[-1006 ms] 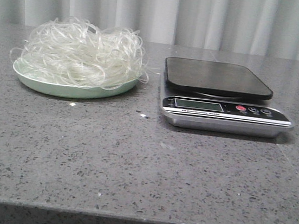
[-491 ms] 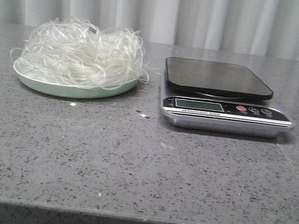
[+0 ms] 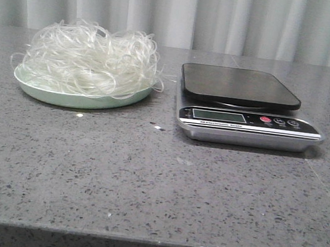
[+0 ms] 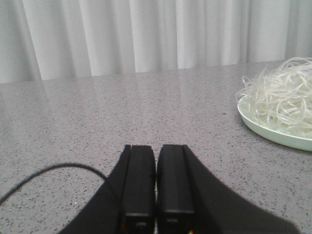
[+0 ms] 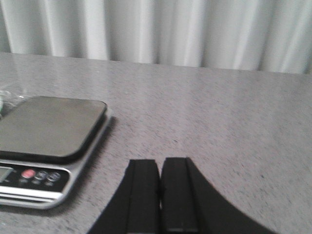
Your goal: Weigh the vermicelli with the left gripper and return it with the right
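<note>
The vermicelli (image 3: 91, 59) is a fluffy tangle of thin whitish strands piled on a pale green plate (image 3: 78, 98) at the table's left. It also shows in the left wrist view (image 4: 285, 97). A silver scale with a black platform (image 3: 240, 85) stands to the right of the plate, its platform bare; it also shows in the right wrist view (image 5: 46, 126). My left gripper (image 4: 156, 148) is shut and empty, low over the table, left of the plate. My right gripper (image 5: 160, 163) is shut and empty, right of the scale. Neither gripper shows in the front view.
The scale's display (image 3: 218, 115) and buttons (image 3: 266, 119) face the front edge. A thin black cable (image 4: 48, 170) lies on the table beside my left gripper. White curtains hang behind the grey speckled table (image 3: 146, 175).
</note>
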Available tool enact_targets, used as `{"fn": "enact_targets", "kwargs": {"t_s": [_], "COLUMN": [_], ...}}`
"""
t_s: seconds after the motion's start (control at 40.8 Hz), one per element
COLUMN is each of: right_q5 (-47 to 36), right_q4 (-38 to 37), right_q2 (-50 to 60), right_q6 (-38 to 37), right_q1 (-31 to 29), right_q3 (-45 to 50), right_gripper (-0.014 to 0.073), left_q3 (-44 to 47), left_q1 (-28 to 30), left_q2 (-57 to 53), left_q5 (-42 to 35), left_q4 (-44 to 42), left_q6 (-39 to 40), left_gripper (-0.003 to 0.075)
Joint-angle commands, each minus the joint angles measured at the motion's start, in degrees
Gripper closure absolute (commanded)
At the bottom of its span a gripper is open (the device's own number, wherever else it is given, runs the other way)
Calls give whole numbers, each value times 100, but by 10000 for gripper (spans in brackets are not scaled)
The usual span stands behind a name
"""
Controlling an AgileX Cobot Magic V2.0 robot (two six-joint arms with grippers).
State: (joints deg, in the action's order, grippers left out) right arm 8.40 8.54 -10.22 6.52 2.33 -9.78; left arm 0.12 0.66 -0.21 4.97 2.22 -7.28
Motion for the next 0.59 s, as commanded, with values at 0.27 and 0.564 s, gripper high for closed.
{"fn": "enact_targets", "kwargs": {"t_s": [0.27,0.564], "right_q5": [-930,-871], "right_q4": [-141,-143], "right_q2": [1203,1180], "right_q6": [-13,-59], "right_q1": [-142,-142], "right_q3": [1090,1095], "right_gripper": [443,443], "left_q3": [48,48], "left_q1": [6,6], "left_q2": [-126,-115], "left_q5": [-497,-497], "left_q4": [20,20], "left_q6": [37,37], "left_gripper": [583,583]}}
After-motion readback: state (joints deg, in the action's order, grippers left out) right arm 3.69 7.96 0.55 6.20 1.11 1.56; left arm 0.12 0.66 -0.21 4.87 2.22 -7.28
